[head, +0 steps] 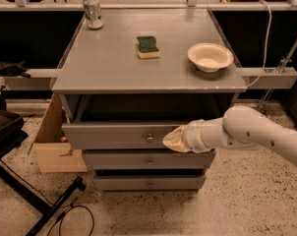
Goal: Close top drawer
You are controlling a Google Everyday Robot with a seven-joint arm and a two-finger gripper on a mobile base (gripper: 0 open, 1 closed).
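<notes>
The top drawer (114,135) is the uppermost of three grey drawers in the cabinet. It stands pulled out a little, with a dark gap above its front panel. Its small round knob (149,138) shows at centre. My gripper (171,139) reaches in from the right on a white arm. Its tip rests against the drawer front just right of the knob.
On the cabinet top (109,68) stand a can (93,12), a green-and-yellow sponge (148,46) and a white bowl (210,56). A cardboard box (52,144) leans at the cabinet's left. A black stand and cable (45,200) lie on the floor, left.
</notes>
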